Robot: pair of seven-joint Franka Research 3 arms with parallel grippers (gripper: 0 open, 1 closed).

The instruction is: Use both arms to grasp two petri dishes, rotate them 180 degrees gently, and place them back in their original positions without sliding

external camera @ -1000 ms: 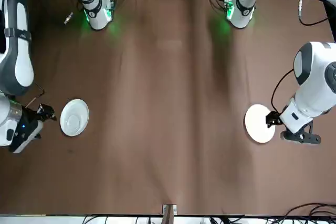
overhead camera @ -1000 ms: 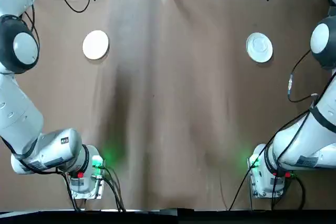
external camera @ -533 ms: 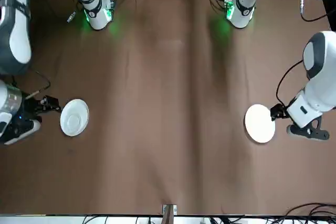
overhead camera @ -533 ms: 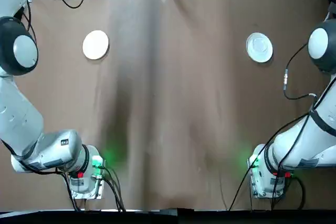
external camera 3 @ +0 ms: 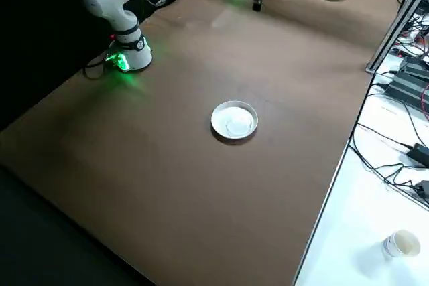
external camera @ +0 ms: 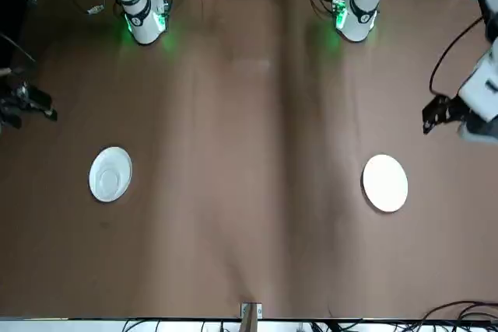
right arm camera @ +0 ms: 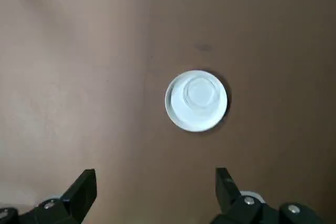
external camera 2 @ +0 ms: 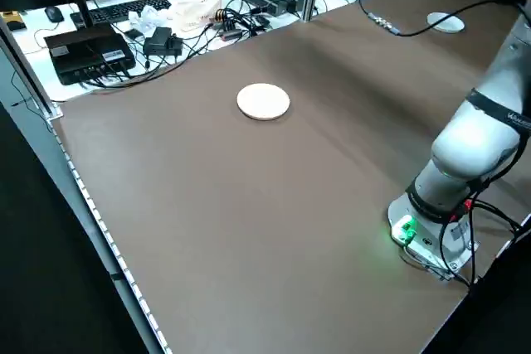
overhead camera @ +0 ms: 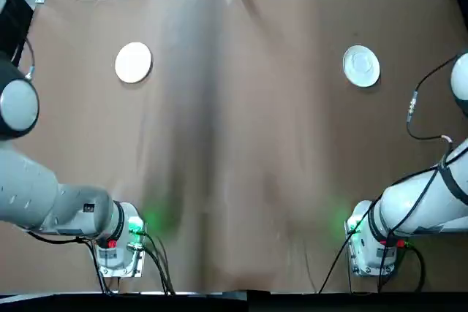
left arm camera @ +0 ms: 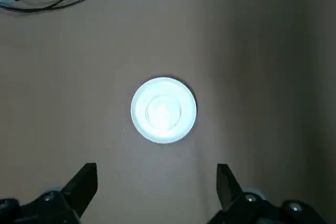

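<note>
— Left gripper (left arm camera: 155, 170), by its wrist view: spread wide, empty, raised well clear of left dish (left arm camera: 164, 110).
— Right gripper (right arm camera: 155, 174), own view: likewise agape, holding nothing (right dish (right arm camera: 196, 100) apart, below).
— Top view: dishes flat on table (overhead camera: 234, 144), far apart.
— Front view: wrists out at the sides, pointing down. Fits pre-grasp or post-release alike; best kept off the rims, no nudging.

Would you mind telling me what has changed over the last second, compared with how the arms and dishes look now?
Both grippers pulled back from the dishes toward the robot's side: the left gripper left the left petri dish, and the right gripper left the right petri dish. Both are open and holding nothing. The dishes stayed where they were on the table.
</note>
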